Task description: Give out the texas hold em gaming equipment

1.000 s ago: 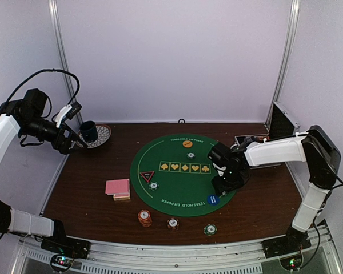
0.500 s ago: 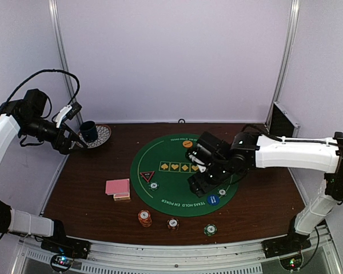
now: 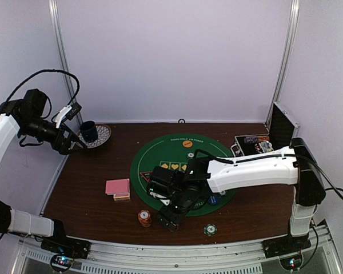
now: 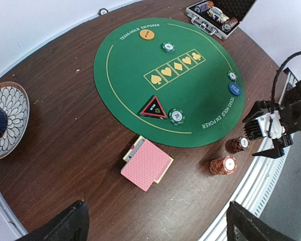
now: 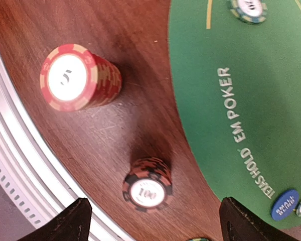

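Observation:
My right gripper (image 3: 168, 220) stretches across the green poker mat (image 3: 177, 157) to the table's front. It is open above a red-and-black chip stack (image 5: 146, 185), which stands untouched on the wood between and ahead of its fingers (image 5: 78, 218). Left of it is a taller orange chip stack (image 5: 78, 78) (image 3: 144, 217). The pink-backed cards (image 4: 146, 163) (image 3: 118, 188) lie left of the mat. On the mat are a red triangle (image 4: 153, 107), a green chip (image 4: 176, 116), an orange disc (image 4: 147, 34) and a blue disc (image 4: 234, 89). My left gripper (image 4: 160, 228) hangs open high at the far left.
The open silver chip case (image 3: 254, 142) sits at the back right. A dark blue cup (image 3: 89, 131) on a patterned plate (image 3: 103, 136) stands at the back left near my left gripper. A green chip stack (image 3: 210, 229) lies near the front metal rail (image 3: 177, 251).
My right arm has swung from the mat's right side across to the front, over the chip stacks, and its jaws have widened. The left arm has not moved.

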`<state>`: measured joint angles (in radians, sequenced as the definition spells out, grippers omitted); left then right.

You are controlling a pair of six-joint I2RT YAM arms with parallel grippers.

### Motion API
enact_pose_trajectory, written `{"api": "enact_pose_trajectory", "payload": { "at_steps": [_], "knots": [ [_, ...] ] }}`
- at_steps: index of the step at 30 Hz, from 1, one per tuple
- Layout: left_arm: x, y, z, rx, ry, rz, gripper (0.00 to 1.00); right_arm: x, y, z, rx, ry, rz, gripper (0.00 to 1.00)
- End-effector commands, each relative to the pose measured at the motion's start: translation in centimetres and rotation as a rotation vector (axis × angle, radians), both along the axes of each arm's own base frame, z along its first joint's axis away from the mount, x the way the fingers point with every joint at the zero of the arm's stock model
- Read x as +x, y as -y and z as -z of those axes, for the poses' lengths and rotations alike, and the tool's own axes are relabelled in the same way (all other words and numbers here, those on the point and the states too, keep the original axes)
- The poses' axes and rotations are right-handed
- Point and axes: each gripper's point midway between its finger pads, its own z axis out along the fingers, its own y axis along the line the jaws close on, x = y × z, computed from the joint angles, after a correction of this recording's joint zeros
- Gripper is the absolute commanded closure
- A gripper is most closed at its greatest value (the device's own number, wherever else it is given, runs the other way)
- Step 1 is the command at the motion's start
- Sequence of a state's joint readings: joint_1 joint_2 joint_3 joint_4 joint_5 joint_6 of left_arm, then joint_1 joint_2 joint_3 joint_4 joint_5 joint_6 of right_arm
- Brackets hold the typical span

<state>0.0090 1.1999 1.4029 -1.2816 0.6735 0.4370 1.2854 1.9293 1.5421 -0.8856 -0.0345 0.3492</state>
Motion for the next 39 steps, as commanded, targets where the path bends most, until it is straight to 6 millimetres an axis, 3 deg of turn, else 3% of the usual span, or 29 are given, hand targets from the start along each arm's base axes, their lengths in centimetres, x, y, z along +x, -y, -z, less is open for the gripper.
{"api": "enact_pose_trajectory", "payload": {
  "at_steps": [1,11,16,33,39],
  "knots": [
    [-0.3,0.2,-1.3,0.003,0.049,0.020,0.02,-0.8,-1.4,0.5,-0.005,-0.027,-0.059,0.08],
    [-0.3,0.1,-1.0,0.016,0.051,0.022,0.02,-0.7,-1.5,2.4,-0.042,-0.033,-0.068,0.22],
    [-0.2,0.0,-1.0,0.017,0.052,0.022,0.02,-0.5,-1.0,3.6,-0.067,-0.034,-0.060,0.24],
    [-0.2,0.1,-1.0,0.014,0.047,0.024,0.02,0.1,0.0,4.9,-0.079,-0.038,-0.029,0.35],
    [-0.2,0.0,-1.0,0.018,0.051,0.023,0.02,0.2,-0.1,4.6,-0.070,-0.037,-0.027,0.44]
  ]
}}
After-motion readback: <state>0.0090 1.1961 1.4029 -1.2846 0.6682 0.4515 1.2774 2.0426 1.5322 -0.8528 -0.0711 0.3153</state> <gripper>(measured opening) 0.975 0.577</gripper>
